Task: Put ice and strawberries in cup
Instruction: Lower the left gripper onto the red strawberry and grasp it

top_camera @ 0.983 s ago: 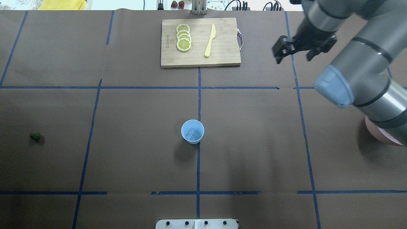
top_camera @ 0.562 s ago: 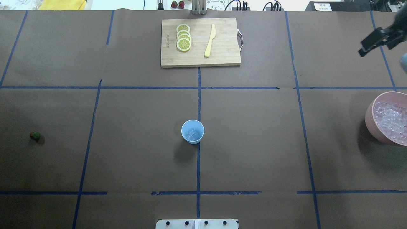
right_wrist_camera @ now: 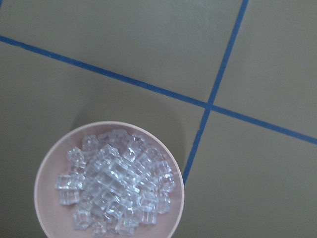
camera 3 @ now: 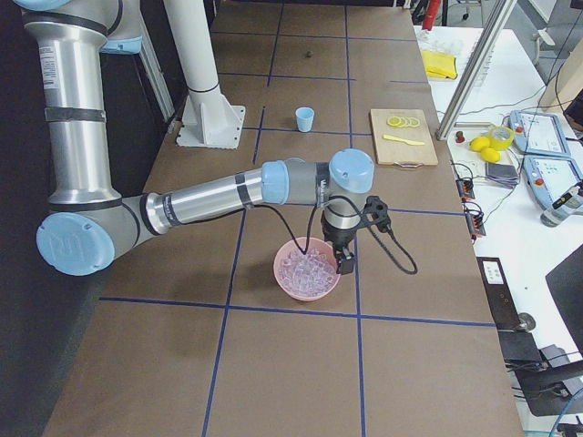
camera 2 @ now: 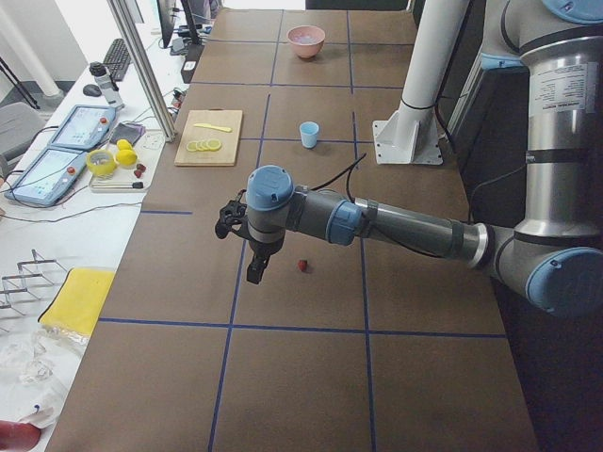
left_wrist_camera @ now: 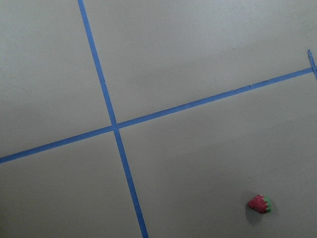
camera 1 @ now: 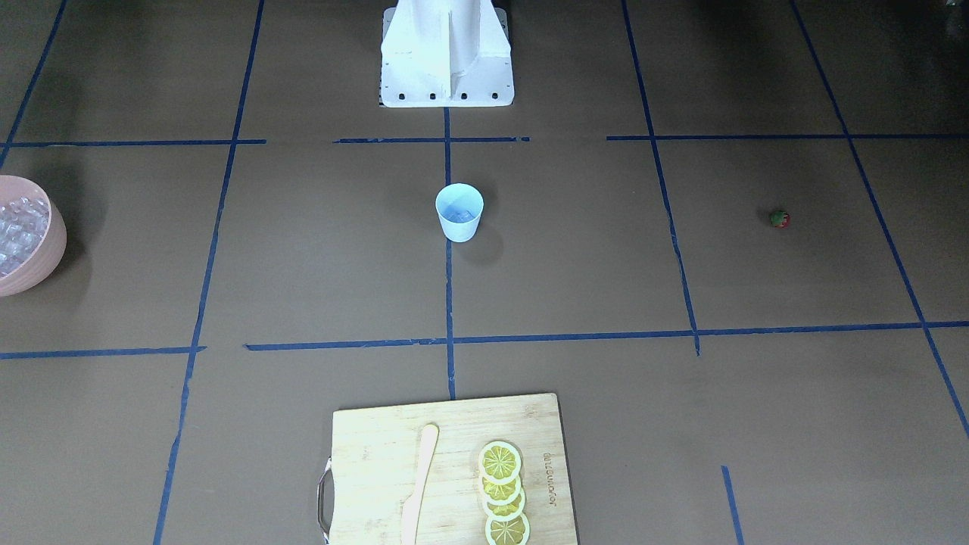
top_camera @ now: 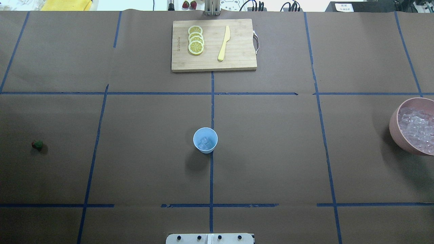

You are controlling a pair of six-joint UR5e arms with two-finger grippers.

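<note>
With ice in the cup, the right gripper has swung away to the pink bowl, the strawberry waits on the table near the left gripper, and I cannot tell whether either's fingers are apart.

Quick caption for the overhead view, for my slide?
Light-blue cup holds some ice; strawberry lies apart, far toward the robot's left; pink bowl of ice at right edge.

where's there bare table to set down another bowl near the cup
Widest bare stretches: between the cup and the strawberry, and between the cup and the pink bowl. The strip between cup and cutting board is bare too. Crowded: the board, taken by lemon slices and a knife, and the bowl, heaped with ice.
</note>
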